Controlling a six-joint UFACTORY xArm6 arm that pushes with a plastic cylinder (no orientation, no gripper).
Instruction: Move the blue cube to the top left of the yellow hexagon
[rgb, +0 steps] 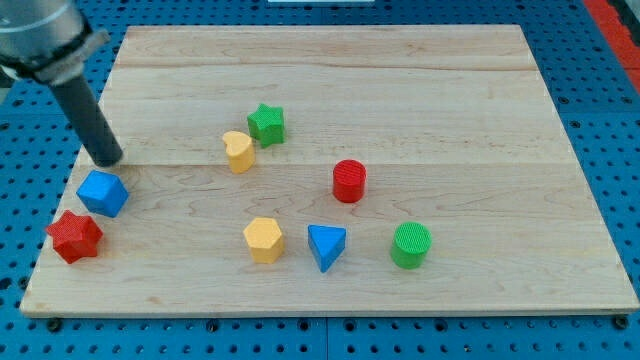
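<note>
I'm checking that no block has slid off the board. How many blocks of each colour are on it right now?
Blue: 2, the blue cube and the blue triangle
Red: 2, the red star and the red cylinder
Yellow: 2, the yellow hexagon and the yellow heart
Green: 2, the green star and the green cylinder
Total: 8

Board (330, 75): pale wood, planked grain, evenly lit. Pegboard (600, 120): blue, perforated, surrounding the board. Red strip (612, 15): beyond the board's top right.

Open board between blue cube (103, 192) and yellow hexagon (264, 240) (red star (75, 236) aside).
</note>
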